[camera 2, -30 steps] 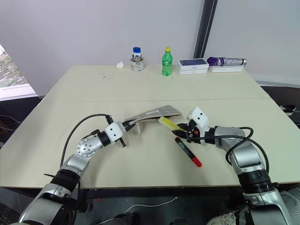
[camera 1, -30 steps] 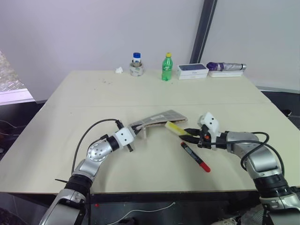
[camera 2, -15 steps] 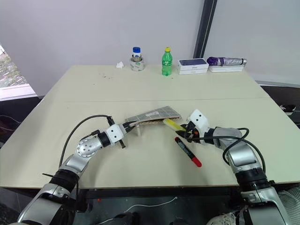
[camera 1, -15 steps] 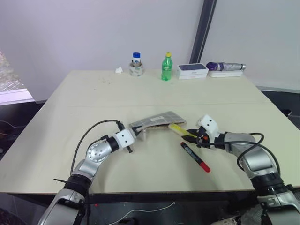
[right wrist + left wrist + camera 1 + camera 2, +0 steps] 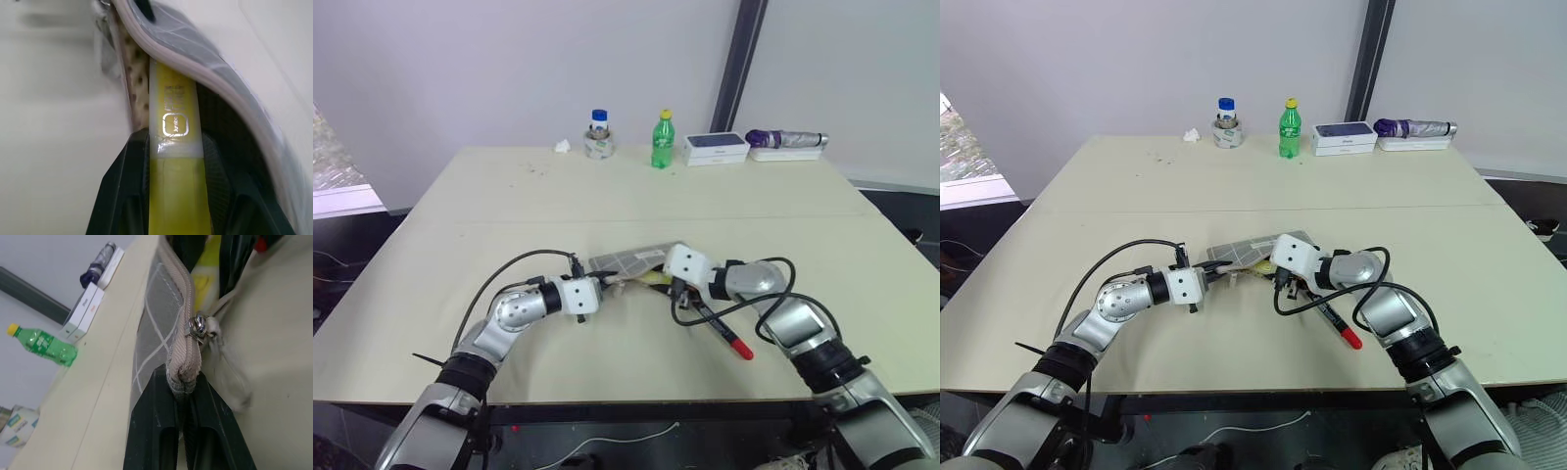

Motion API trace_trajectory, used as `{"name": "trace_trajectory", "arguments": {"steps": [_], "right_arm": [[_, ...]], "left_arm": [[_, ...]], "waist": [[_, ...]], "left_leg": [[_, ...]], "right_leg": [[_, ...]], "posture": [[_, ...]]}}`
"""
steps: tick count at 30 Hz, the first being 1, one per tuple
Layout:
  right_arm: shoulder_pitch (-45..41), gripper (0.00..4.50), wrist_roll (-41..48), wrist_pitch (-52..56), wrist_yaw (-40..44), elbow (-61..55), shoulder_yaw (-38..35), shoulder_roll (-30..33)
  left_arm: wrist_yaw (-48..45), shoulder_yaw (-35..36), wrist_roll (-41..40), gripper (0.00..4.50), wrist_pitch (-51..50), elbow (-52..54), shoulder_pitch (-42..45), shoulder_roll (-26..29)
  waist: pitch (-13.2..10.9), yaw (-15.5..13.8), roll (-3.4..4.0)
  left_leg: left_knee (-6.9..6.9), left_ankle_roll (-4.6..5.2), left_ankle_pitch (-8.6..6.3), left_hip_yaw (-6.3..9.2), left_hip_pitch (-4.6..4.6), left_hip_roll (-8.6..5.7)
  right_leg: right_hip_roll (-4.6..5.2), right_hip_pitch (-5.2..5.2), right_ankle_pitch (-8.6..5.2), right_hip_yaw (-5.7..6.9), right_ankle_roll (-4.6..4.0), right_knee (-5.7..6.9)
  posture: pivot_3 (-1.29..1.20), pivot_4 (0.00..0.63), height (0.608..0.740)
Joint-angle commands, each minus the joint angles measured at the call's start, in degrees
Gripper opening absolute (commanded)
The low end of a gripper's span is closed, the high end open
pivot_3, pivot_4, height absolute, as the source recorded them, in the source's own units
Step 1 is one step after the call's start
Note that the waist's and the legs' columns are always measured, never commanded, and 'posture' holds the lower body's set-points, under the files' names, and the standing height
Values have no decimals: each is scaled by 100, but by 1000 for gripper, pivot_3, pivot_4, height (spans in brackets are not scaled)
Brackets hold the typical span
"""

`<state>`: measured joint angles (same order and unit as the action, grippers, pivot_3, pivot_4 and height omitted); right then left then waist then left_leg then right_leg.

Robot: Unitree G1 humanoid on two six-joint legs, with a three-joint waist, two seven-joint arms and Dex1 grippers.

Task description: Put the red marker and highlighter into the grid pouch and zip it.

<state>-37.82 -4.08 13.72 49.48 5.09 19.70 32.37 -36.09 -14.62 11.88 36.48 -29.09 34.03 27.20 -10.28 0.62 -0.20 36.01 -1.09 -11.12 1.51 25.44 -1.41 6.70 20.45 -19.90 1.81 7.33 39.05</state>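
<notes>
Right claw (image 5: pixel 173 196) brought highlighter (image 5: pixel 173 122) into grid pouch (image 5: pixel 161 328) | left claw (image 5: pixel 186 431) pinches pouch

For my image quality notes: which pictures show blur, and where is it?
Right wrist view: the table beside the highlighter is smeared, while its printed logo stays sharp. Left wrist view: the grid pouch zipper pull is crisp; the green bottle behind is soft. Left eye view: evenly lit, sharp.

We made out a silver square emblem and a small printed word, possibly a brand name, on the highlighter (image 5: pixel 175 122), reading Jumbo, nothing else legible on the table's other items
</notes>
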Motion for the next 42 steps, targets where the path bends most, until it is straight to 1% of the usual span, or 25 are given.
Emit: {"name": "trace_trajectory", "arguments": {"steps": [1,5,9,10,12,16,19,23,25,27,29,31,33,36,39,42], "right_arm": [[-251,920,-354,-1001,23,86,197,-29],[-272,920,-808,-1836,-132,366,304,-9],[-184,920,-589,-1820,44,470,123,-109],[-151,1420,-429,-1862,142,424,46,-116],[-148,2418,-385,-1880,152,419,-31,-112],[-72,4481,-264,-1573,196,364,-167,-97],[23,4481,-193,-1300,213,126,-258,-55],[174,4481,31,-663,416,-436,-390,30],[324,4481,346,-196,524,-819,-607,100],[423,4481,473,50,548,-1045,-747,173],[630,4481,776,426,569,-1336,-1098,323],[1073,4481,1353,1070,609,-1743,-1735,526],[1597,4481,1869,1875,407,-2133,-2373,565],[2336,4481,2218,2728,-83,-2604,-2955,436],[3215,4481,2579,3246,-396,-3169,-3399,278],[3584,4481,3023,3665,-787,-3633,-3711,-39]], "left_arm": [[-139,127,-345,0,-12,370,-6,5],[-185,229,-470,0,-51,453,-71,63],[-119,316,-468,0,-74,415,-52,99],[-112,330,-470,0,-71,396,-42,103],[-96,357,-459,0,-63,354,-33,118],[-86,414,-434,0,-75,284,-35,148],[-93,430,-442,0,-113,277,-40,175],[-97,468,-495,0,-154,255,-19,211],[-84,485,-491,0,-142,210,-15,251],[-77,491,-495,0,-120,183,-28,276],[-47,465,-421,0,-80,159,-80,309],[-12,455,-376,0,-50,167,-139,335],[9,451,-376,0,-39,207,-199,344],[24,427,-374,0,-41,279,-272,337],[54,376,-336,0,-8,286,-340,301],[34,340,-347,0,-1,280,-337,263]], "waist": [[0,9,0],[0,14,0],[0,1,0],[0,1,0],[0,11,0],[0,2,0],[0,0,0],[0,5,0],[0,-4,0],[0,-2,0],[0,-17,0],[0,-46,0],[0,-83,-1],[0,-120,-1],[0,-135,-1],[0,-114,-1]], "left_leg": [[0,0,0,0,-1,0],[-2,0,0,0,-1,1],[1,-1,1,-1,-1,1],[1,-1,1,-1,-1,1],[1,-1,0,-1,-1,1],[1,-1,1,-1,-2,2],[1,-1,1,-1,-1,2],[0,-1,0,0,-1,2],[0,-1,0,0,-1,2],[1,0,0,0,-1,2],[2,0,0,0,-1,2],[2,0,0,1,0,3],[2,2,-1,0,-1,6],[1,1,-1,-1,-2,12],[0,1,-1,0,-4,12],[1,2,-2,-1,-4,12]], "right_leg": [[0,0,0,0,0,0],[-1,1,0,-1,0,0],[-1,-1,0,0,0,1],[-1,-1,0,0,0,1],[-1,-1,0,0,0,1],[-1,-2,0,0,0,1],[-1,-2,0,0,0,1],[-1,-1,0,-1,0,2],[-1,-1,0,0,0,2],[-1,-3,0,0,0,1],[-1,-3,0,0,0,2],[0,-4,0,1,0,1],[2,-8,0,0,0,-4],[2,-8,0,0,0,-3],[1,-10,0,0,-1,-2],[3,-9,0,-2,-1,-1]], "posture": [[0,150,740],[0,150,740],[0,150,740],[0,150,740],[0,150,740],[0,150,740],[0,150,740],[0,150,740],[0,150,740],[0,150,740],[0,150,740],[0,150,740],[0,150,740],[0,150,740],[0,150,740],[0,150,740]]}}
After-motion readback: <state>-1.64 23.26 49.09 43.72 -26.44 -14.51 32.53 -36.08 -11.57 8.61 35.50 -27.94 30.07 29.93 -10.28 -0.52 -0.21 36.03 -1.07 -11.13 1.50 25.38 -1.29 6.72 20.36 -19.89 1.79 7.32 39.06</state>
